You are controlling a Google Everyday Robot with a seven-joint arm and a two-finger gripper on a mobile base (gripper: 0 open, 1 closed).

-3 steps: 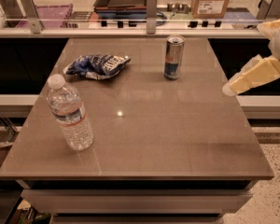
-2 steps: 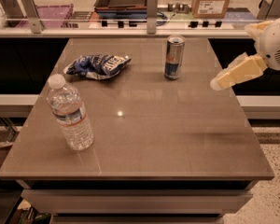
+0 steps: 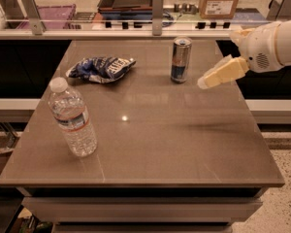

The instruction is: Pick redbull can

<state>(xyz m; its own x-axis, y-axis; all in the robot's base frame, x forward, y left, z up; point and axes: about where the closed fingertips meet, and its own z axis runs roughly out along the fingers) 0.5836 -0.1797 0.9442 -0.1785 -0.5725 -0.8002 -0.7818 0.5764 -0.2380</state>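
Change: since a second ago the gripper (image 3: pixel 203 84) has swung in from beyond the table's right edge and now points leftward, much nearer the redbull can (image 3: pixel 181 60); the can, bottle and bag have not shifted.
Gripper position: over the right-hand part of the table (image 3: pixel 174 144), near the can's right side but apart from it, its front end appearing about level with the can's base (its true height above the surface is hard to judge from this view).
Gripper state: it is spread fully open, though from this angle it reads as one pale wedge.
Redbull can: upright toward the far middle of the table, nothing touching it.
Other things: the water bottle (image 3: pixel 73 120) stands near the front left, well apart from the can. The crumpled snack bag (image 3: pixel 101 69) lies to the can's left, apart from it.
Step in hand: by my judgement this is the approach, with no grasp made yet.
Risk, tipping: the can is slim and tall, so a front end that arrives off-centre or not opened wide enough would strike its side and knock it over.
Risk, pushing: a sideways nudge would slide the can left toward the snack bag, or back toward the table's far edge, which lies not far behind it.
Risk, poor hold: closing very low or right at the rim could let the smooth metal pivot or slip as it is lifted.
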